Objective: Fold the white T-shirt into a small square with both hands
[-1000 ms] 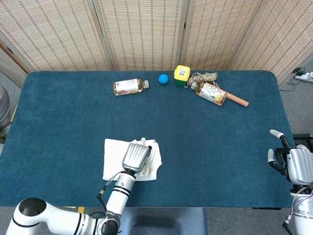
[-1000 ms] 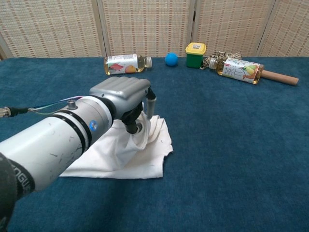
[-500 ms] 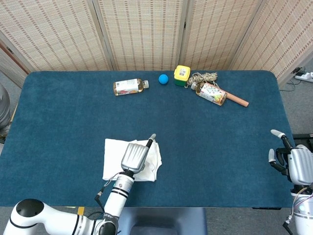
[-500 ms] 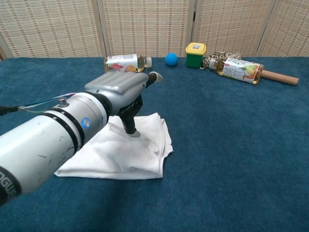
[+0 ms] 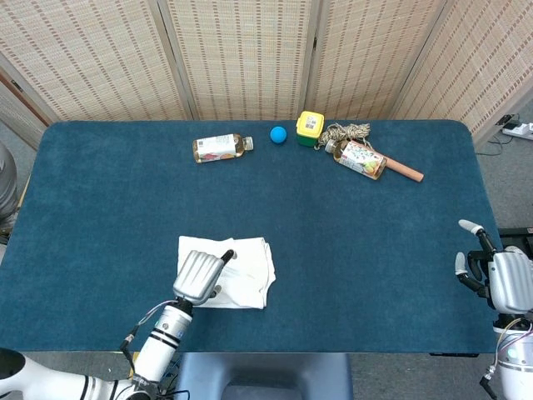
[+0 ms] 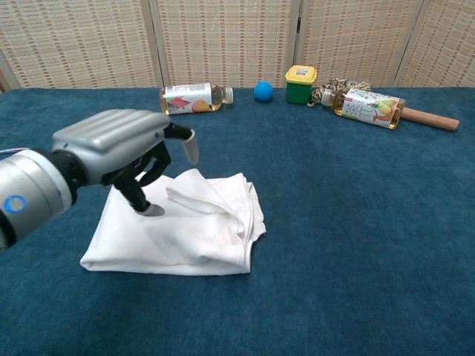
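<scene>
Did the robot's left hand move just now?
Yes. The left hand slid left and back toward the robot, off the bunched right side of the white T-shirt to its left part.

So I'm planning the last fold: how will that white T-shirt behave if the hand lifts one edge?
The white T-shirt probably flops and drapes: it lies in soft, rumpled layers. A loose flap near the left hand suggests folds may slip open. On the carpet-like table it likely drags rather than slides.
</scene>
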`<action>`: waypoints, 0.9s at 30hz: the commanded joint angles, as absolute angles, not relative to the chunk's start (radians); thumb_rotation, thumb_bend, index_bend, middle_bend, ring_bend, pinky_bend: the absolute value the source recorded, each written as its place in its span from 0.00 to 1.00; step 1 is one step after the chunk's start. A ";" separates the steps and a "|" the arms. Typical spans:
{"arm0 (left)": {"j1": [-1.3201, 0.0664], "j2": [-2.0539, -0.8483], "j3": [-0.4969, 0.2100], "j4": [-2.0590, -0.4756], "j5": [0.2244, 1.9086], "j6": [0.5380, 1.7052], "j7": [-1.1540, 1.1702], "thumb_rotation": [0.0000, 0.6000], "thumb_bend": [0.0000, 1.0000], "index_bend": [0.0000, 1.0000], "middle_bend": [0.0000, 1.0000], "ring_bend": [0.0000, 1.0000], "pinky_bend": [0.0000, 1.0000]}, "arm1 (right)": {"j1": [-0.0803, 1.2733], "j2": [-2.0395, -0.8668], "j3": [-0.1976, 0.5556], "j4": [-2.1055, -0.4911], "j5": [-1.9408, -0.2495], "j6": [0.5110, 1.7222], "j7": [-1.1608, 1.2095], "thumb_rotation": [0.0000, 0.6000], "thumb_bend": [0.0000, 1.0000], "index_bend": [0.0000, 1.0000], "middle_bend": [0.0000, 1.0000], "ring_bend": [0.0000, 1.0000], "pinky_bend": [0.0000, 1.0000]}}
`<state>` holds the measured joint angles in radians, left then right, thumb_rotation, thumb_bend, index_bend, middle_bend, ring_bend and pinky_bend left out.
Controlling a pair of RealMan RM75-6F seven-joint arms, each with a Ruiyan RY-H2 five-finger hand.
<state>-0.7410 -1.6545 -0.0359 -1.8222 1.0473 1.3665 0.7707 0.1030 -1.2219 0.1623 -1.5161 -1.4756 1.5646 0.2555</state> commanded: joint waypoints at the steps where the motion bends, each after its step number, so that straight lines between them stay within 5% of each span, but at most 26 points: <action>1: -0.701 -1.589 0.018 -1.811 1.082 1.324 0.713 1.00 0.24 0.44 0.83 0.79 0.90 | 0.104 -1.222 0.162 -1.517 -1.476 1.562 0.254 1.00 0.53 0.22 0.94 0.96 1.00; 7: -0.682 -1.545 0.053 -1.787 1.071 1.260 0.710 1.00 0.30 0.45 0.83 0.78 0.90 | 0.108 -1.221 0.165 -1.525 -1.479 1.561 0.246 1.00 0.53 0.22 0.94 0.96 1.00; 27: -0.774 -1.624 -0.125 -1.716 0.820 1.108 0.743 1.00 0.32 0.34 0.83 0.78 0.90 | 0.102 -1.226 0.167 -1.519 -1.467 1.564 0.252 1.00 0.53 0.22 0.94 0.96 1.00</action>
